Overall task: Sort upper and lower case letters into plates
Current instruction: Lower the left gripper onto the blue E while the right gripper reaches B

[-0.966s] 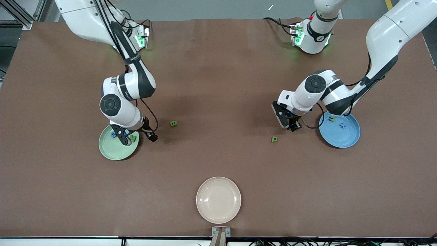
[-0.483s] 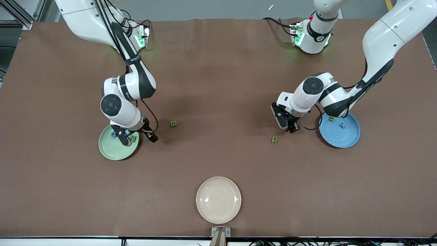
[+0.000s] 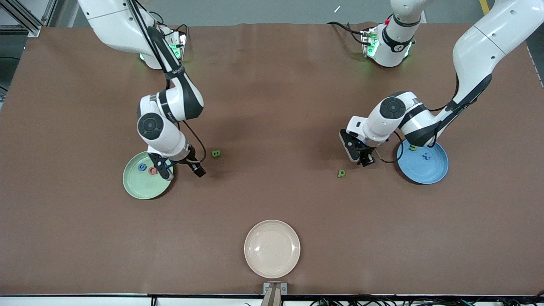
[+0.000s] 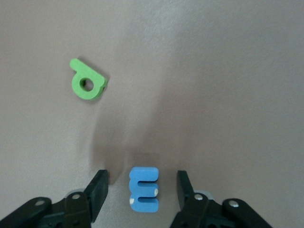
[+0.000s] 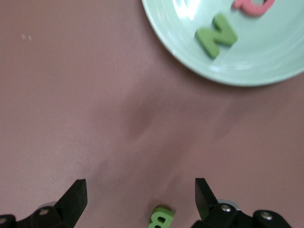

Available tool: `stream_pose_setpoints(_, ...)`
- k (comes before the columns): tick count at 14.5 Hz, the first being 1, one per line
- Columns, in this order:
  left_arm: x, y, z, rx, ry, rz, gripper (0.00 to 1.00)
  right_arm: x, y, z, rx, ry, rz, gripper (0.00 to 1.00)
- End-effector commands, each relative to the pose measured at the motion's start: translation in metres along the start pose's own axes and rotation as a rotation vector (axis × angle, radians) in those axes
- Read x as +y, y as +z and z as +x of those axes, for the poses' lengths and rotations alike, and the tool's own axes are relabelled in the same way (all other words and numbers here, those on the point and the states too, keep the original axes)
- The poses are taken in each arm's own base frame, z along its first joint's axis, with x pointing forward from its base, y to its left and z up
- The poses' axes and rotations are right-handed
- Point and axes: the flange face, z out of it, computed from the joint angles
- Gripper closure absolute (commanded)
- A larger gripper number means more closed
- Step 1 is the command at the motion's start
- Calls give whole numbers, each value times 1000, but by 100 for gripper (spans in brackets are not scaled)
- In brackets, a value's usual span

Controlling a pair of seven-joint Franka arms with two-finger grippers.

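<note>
My right gripper [image 3: 180, 169] is open, low over the table between the pale green plate [image 3: 136, 187] and the green B [image 3: 216, 153]. The right wrist view shows the B [image 5: 160, 219] between the open fingers of the right gripper [image 5: 140, 190]. The plate [image 5: 266, 61] holds the green N [image 5: 216, 35], the red Q [image 3: 153, 170] and the blue C [image 3: 141, 167]. My left gripper [image 3: 362, 160] is open beside the bright blue plate [image 3: 429, 172], which holds the green n [image 3: 412, 148] and the blue x [image 3: 426, 156]. The blue m [image 4: 144, 189] lies untouched between the fingers of the left gripper [image 4: 142, 183]. The green p [image 3: 341, 173] lies close by, nearer the front camera.
A cream-beige plate [image 3: 272, 248] sits empty near the table's front edge, midway between the arms. The brown mat [image 3: 272, 106] covers the table.
My right arm has swung from over the pale green plate toward the green B, uncovering the red Q. My left gripper has barely shifted.
</note>
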Motion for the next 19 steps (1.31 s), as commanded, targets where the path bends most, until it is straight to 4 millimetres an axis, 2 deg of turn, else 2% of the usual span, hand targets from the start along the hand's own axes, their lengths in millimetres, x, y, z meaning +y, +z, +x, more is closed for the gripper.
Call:
stream_pose_setpoints(1,-1,3,-1,20,20,8,36,11,23,-16,-11,48,10,0)
stream_pose_setpoints(5,-3,2,-4,19,14,10,46,26,42,-47,-29,30,-20,0)
stream_pose_setpoints(9,-4,4,-6,15,6,9,59,25,45,-71,-29,17,-27,6)
stream_pose_setpoints(14,-5,5,-8,13,6,7,77,32,51,-75,-30,11,-45,14)
stream_pose_setpoints(19,-12,0,-17,7,-8,22,80,31,51,-74,-27,11,-41,18)
